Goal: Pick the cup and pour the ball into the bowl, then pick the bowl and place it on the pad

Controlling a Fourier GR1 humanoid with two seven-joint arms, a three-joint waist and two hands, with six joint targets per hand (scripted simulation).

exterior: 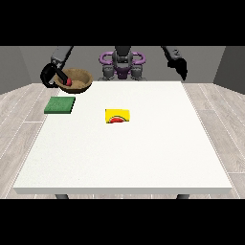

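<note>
- I see the hand at the view's left [50, 75] holding the brown wooden bowl [76, 79] aloft over the table's [119, 158] far left corner, fingers grasping its rim; red ball [69, 82] inside.
- Risk, I judge: the tilted bowl spills the ball before reaching the flat green pad [60, 105] below.
- Yellow cup [117, 116] lies tipped mid-table.
- Hand at the view's right [181, 68] hangs idle; fingers unreadable.

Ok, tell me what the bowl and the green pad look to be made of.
Bowl: probably wood, going by its brown, faintly streaked matte wall. Pad: a flat green slab with a dull, even surface, perhaps foam or rubber; the look leaves that open.
</note>
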